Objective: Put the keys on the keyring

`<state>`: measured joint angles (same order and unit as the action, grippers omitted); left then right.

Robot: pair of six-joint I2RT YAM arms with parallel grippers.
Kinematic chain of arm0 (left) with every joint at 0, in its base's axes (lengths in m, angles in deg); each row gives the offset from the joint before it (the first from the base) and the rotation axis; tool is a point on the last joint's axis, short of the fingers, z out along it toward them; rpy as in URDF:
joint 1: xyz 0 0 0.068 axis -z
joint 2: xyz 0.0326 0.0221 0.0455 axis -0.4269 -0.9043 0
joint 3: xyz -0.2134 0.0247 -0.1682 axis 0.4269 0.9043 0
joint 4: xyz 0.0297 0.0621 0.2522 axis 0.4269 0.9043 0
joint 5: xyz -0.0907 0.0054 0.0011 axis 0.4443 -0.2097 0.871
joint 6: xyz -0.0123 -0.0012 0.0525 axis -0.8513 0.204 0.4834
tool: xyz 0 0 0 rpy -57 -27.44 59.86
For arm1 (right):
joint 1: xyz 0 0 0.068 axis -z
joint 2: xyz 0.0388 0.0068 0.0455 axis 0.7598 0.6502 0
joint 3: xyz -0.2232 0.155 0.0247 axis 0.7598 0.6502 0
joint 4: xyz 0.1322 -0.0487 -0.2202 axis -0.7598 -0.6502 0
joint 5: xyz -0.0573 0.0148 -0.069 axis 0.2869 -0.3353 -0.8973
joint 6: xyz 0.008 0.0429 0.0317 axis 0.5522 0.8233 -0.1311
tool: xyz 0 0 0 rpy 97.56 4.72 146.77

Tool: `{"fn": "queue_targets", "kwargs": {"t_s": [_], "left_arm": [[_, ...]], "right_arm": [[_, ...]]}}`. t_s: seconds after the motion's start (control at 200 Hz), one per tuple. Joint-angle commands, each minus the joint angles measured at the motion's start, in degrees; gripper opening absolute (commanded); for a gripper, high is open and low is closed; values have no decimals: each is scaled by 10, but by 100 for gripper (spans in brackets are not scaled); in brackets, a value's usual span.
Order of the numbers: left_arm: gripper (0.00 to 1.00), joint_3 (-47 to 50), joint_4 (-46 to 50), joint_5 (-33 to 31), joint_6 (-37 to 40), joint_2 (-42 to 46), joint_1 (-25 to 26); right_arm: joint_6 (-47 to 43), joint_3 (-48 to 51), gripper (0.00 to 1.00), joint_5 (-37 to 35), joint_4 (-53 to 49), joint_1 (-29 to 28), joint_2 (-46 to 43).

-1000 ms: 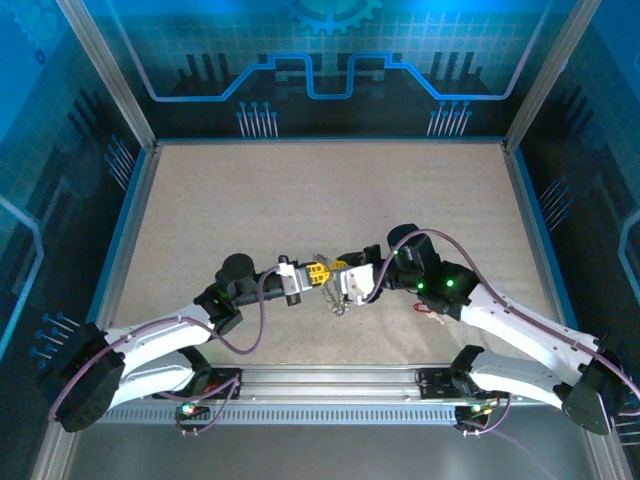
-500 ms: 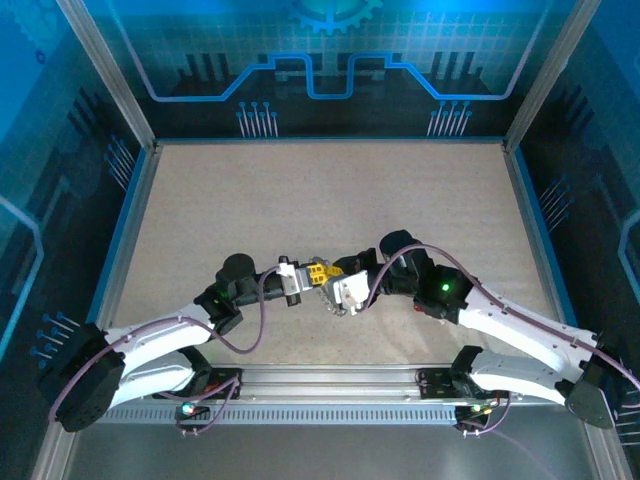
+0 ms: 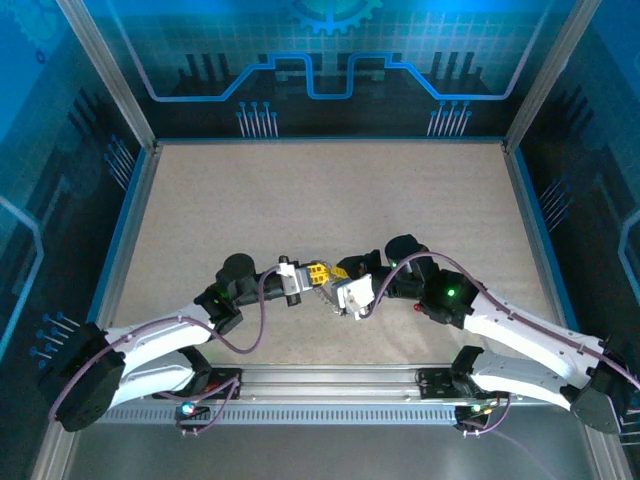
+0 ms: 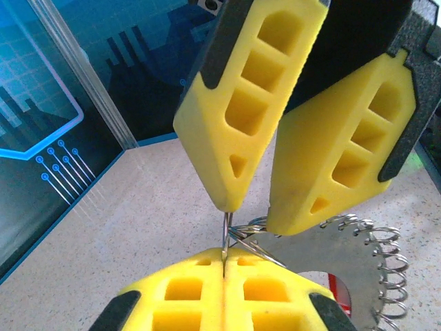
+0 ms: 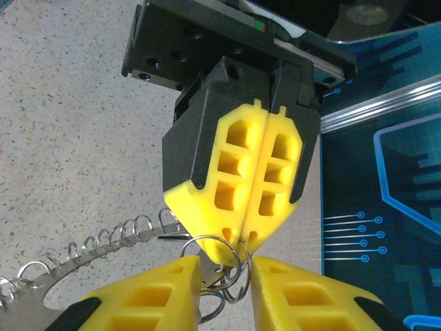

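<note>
Tracked a swing of the right arm since a second ago: wrist dropped toward the near edge of the bench (image 3: 300,200) and tilted. No shift on the left side.

From above: left claw (image 3: 318,271) and right claw (image 3: 337,282) tip to tip near the middle front. Keyring (image 3: 329,290) between them, too small there to read.

From the left wrist: left claw (image 4: 224,272) pressed together, pinching a thin wire loop of the keyring (image 4: 358,241), the wire standing straight up from the shut tips. Above, right claw (image 4: 255,217) with a narrow gap at the tips and more wire loops in that gap; cannot tell whether gripping or merely straddling. Lower right, a red bit, likely the key (image 4: 337,293), peeping past the ring's flat silvery plate; cannot tell whether threaded on.

From the right wrist: right claw (image 5: 224,296) a little apart around small wire loops. Left claw (image 5: 239,254) shut just above them. Fringe of silvery coils trailing off to the left.

Judged about midway: ring held between both claws and seemingly being worked open, threading not shown as done. Still to slide the key on and let go.
</note>
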<state>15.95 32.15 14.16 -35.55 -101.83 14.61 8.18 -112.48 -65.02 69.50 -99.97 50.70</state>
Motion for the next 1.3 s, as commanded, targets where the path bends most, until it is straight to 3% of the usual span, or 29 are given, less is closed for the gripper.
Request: {"fn": "queue_targets", "kwargs": {"t_s": [0.0,0.365,1.296], "left_arm": [[0,-26,-23,10,-2,-5,0],[0,-30,-19,11,-9,-7,0],[0,-27,-24,13,-17,-8,-1]], "right_arm": [[-6,6,25,-1,5,-9,-8],[-7,4,26,0,-3,-9,6],[7,-12,44,-24,-19,-8,31]]}}
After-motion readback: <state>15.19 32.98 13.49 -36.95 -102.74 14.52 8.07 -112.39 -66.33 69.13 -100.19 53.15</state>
